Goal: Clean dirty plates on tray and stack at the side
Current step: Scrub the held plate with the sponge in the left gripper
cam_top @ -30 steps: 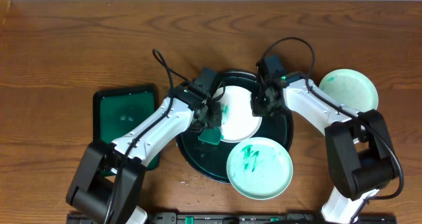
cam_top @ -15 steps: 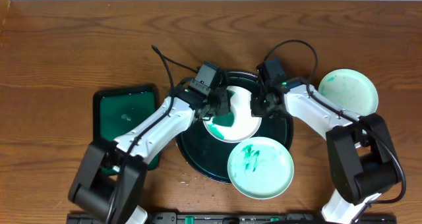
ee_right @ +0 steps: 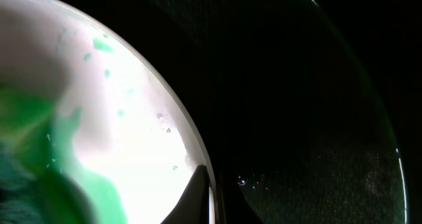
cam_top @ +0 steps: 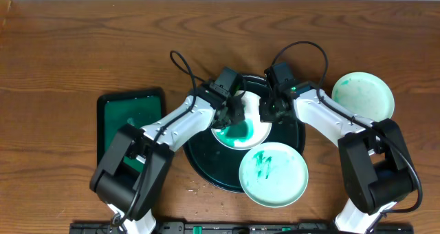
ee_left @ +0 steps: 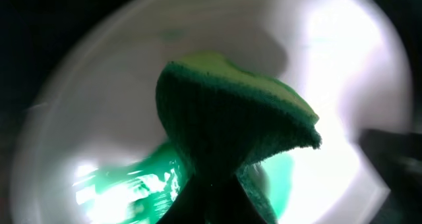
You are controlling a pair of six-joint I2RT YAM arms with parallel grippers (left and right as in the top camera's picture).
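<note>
One rectangular green tray (cam_top: 130,120) lies near the left edge of the tabletop, its floor glossy and wet-looking. From the front edge the left arm reaches up and to the right, and the left gripper (cam_top: 232,115) hangs over the large round dark tray (cam_top: 205,157), which sits at about the middle of the table, nearer the front edge than the back. This gripper is clamped on a green sponge (ee_left: 237,125); the left wrist view shows the sponge squeezed to a narrow waist at the bottom of the frame, though the fingers themselves are lost in shadow. The sponge presses onto the middle plate (cam_top: 256,131), a small white plate lying inside the round tray toward its back rim, with a wet teal smear spread across the part beneath and beside the sponge. A second plate, the front plate (cam_top: 273,174), carries green scribbles and overlaps the round tray's front-right rim, reaching toward the table's front edge; whether it lies flat or tilted cannot be told. The right gripper (cam_top: 269,112) comes in from the right side and is pinched on the right-hand rim of the middle plate, the right wrist view showing its dark fingers (ee_right: 196,192) closed at the white edge. Further right, the right plate (cam_top: 363,96), faintly tinted green, rests on bare wood near the right edge, apart from the round tray.
</note>
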